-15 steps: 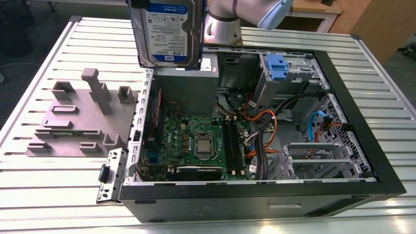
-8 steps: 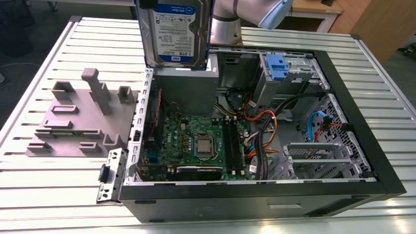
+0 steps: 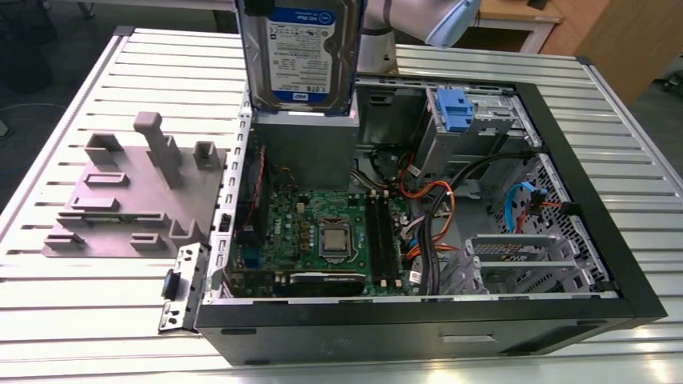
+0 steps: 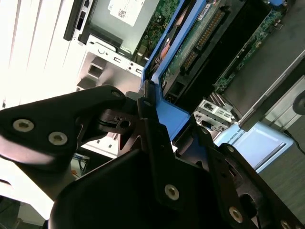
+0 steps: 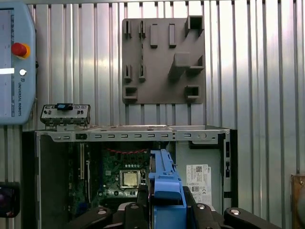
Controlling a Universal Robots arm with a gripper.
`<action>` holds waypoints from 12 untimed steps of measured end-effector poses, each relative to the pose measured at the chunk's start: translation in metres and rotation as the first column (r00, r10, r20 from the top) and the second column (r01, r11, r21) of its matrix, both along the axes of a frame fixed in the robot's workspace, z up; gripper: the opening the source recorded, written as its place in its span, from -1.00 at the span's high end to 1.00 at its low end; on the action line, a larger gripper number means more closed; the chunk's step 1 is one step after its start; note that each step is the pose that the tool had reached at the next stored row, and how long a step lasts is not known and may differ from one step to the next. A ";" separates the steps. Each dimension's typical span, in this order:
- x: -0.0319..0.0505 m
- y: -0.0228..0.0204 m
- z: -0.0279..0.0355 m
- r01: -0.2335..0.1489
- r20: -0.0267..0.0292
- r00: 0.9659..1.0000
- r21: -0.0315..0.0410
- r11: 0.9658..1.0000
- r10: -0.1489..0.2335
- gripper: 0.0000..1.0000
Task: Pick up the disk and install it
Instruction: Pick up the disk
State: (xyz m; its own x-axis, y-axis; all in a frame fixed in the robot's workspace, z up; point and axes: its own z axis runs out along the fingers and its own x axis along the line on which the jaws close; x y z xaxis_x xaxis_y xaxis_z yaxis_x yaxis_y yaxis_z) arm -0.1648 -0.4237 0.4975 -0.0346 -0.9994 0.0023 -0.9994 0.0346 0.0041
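A slatted metal table (image 3: 64,320) carries an open black computer case (image 3: 405,324) lying on its side. A grey fixture plate (image 3: 117,208) with raised blocks lies beside it on the exterior view's left. The arm (image 3: 449,20) reaches in from behind the case, its wrist turned downward so that the first wrist view looks straight down onto the case's interior. Inside the case are a large grey metal box (image 3: 309,148), a green motherboard (image 3: 320,232) and, at the far side, a blue plastic latch (image 3: 453,108). The disk (image 3: 302,52) hangs upright in the air above the case, apart from it. In the exterior view it appears over the grey box, its white-and-blue label facing that camera. In both wrist views the black gripper (image 4: 157,124) has its jaws clenched on the blue bracket that frames the disk, one finger (image 4: 102,112) pressing on each side.
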 end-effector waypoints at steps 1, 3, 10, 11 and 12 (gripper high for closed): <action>0.0016 0.0000 0.0000 0.000 0.000 1.000 0.000 1.000 0.000 0.27; 0.0046 0.0000 -0.0001 0.000 0.000 1.000 0.000 1.000 0.000 0.27; 0.0154 0.0000 -0.0002 0.000 0.000 1.000 0.000 1.000 0.000 0.27; 0.0168 0.0000 -0.0002 0.000 0.000 1.000 0.000 1.000 0.000 0.27; 0.0183 0.0000 -0.0002 0.000 0.000 1.000 0.000 1.000 0.000 0.27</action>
State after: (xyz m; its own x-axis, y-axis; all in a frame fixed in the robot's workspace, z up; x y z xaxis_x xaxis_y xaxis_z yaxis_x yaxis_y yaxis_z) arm -0.1465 -0.4237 0.4974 -0.0345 -0.9994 0.0023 -0.9994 0.0345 0.0042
